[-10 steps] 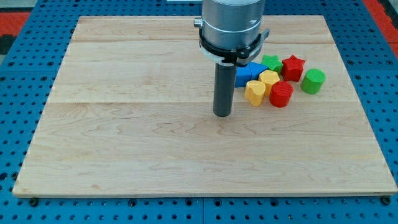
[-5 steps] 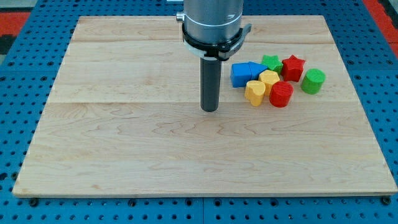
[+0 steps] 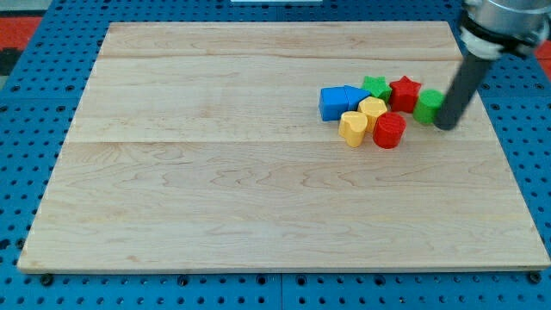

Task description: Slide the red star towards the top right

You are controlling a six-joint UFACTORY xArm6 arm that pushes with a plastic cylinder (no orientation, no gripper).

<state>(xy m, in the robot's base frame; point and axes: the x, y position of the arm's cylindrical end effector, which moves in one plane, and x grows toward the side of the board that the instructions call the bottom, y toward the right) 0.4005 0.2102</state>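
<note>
The red star (image 3: 405, 91) lies on the wooden board (image 3: 215, 172) at the view's upper right, in a tight cluster of blocks. My tip (image 3: 446, 126) stands at the right edge of the cluster, right beside the green cylinder (image 3: 428, 105) and partly covering it. The tip is to the right of and slightly below the red star. Left of the star is a green star (image 3: 374, 85). Below it are a red cylinder (image 3: 389, 130), a yellow block (image 3: 373, 108) and a yellow heart (image 3: 352, 127).
Two blue blocks (image 3: 336, 102) sit at the cluster's left end. The board lies on a blue pegboard table (image 3: 534, 172). The board's right edge is close to the tip.
The rod has jumped from the board's middle, left of the cluster, to the cluster's right side next to the green cylinder. The green cylinder has shifted slightly toward the red star; the other blocks have not visibly moved.
</note>
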